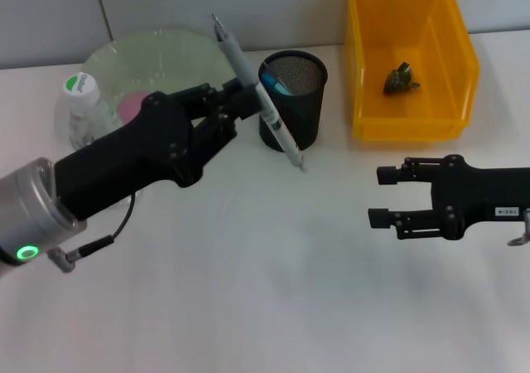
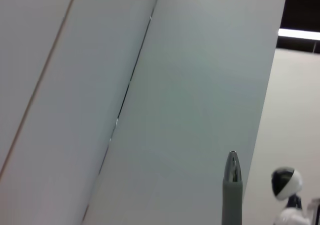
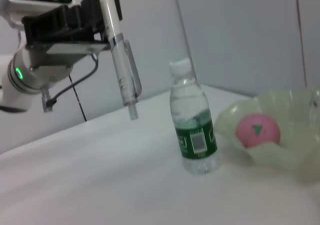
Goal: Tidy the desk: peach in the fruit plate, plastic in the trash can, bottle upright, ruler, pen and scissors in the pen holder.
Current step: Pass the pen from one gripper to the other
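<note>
A: What sits along the desk [image 1: 273, 273]'s far edge?
B: The yellow bin [image 1: 410, 58] at the far right corner holds the crumpled plastic [image 1: 401, 79]. The plate [image 1: 157, 58] at the far left holds the peach [image 3: 257, 130], with the bottle [image 1: 85, 108] upright against its left side. The mesh holder [image 1: 292, 99] stands between plate and bin, something blue inside.

A: And the grippers?
B: The left gripper [image 1: 240, 99] is clamped on the pen [image 1: 261, 99], tilted, its lower tip in front of the holder, above the desk. The right gripper [image 1: 383, 197], fingers apart and empty, hovers near the right edge, in front of the bin.
</note>
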Available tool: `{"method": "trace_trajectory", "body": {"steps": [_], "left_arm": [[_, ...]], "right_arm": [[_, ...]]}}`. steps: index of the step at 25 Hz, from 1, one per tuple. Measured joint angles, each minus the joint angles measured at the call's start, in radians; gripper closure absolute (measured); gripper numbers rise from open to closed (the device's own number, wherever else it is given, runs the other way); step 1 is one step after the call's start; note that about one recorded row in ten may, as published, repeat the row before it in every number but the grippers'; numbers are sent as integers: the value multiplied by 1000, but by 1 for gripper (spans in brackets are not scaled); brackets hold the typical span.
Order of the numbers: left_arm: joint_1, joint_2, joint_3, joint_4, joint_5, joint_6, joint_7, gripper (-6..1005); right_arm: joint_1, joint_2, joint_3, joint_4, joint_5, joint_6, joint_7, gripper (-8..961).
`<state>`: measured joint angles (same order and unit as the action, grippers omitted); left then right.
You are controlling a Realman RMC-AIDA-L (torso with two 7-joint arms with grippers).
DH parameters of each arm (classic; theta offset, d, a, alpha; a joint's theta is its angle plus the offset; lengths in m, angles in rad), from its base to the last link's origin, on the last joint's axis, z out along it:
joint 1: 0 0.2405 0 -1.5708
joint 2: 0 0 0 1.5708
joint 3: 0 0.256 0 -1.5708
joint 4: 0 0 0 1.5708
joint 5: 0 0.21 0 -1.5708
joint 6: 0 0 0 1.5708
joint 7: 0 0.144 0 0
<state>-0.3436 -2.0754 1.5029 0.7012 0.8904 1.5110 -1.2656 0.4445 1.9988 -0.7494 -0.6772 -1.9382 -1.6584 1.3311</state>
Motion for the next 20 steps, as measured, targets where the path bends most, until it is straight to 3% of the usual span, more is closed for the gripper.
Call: {"method": "trace_trajectory", "body": {"steps": [5, 8, 10, 11, 16, 20], "left_arm": [[-3, -4, 56, -105, -138, 49, 48, 871], [-3, -4, 56, -105, -138, 49, 48, 871], [-4, -3, 168, -171, -323, 53, 84, 871], [-4, -3, 168, -171, -323, 53, 84, 871], [1, -4, 288, -201, -465, 49, 120, 871], [11, -5, 482, -244, -714, 45, 178, 871]], "right_arm": [[-1, 21, 7, -4, 13, -15, -63, 203], [-7, 29, 8, -3, 23, -23, -100, 206], [-25, 46, 21, 1, 31, -25, -176, 208], [-28, 49, 29, 8, 33, -27, -198, 209], [-42, 49, 68, 64, 85, -43, -307, 214], [-87, 47, 127, 146, 195, -71, -444, 219]]}}
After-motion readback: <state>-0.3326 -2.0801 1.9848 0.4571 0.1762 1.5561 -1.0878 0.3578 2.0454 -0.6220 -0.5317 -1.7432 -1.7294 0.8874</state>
